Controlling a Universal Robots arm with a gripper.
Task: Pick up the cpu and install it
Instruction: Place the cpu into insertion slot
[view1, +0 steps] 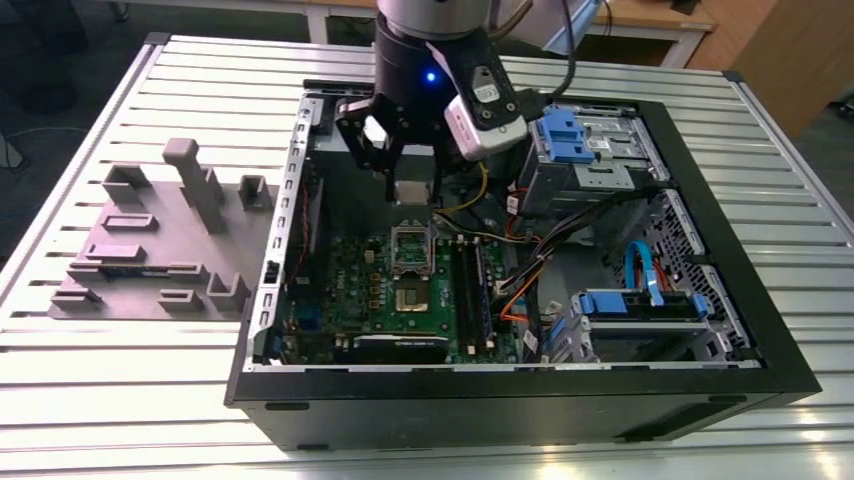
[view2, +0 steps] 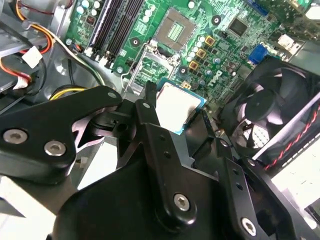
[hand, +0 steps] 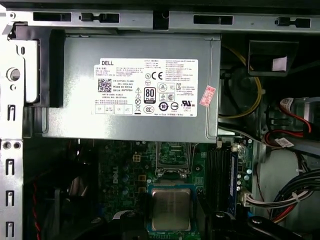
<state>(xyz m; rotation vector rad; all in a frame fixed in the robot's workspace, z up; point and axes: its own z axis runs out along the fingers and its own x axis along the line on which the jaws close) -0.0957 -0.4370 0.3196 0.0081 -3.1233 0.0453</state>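
The cpu (view1: 414, 190), a small square chip with a silvery top, hangs inside the open computer case above the green motherboard (view1: 400, 290). My gripper (view1: 414, 193) is shut on it, one black finger (view2: 146, 100) at each side. In both wrist views the cpu (view2: 175, 106) (hand: 171, 209) sits between the fingers, a short way off the open cpu socket (view2: 176, 26) (hand: 172, 152). In the exterior view the socket (view1: 411, 245) lies just below the held chip.
A grey power supply box with a white label (hand: 132, 87) sits beside the socket. Black memory sticks (view1: 470, 275) stand next to it, a black fan (view2: 275, 110) is close by. Blue drive bays (view1: 581, 135) and cables fill the exterior view's right. A grey fixture block (view1: 160, 240) lies outside the case.
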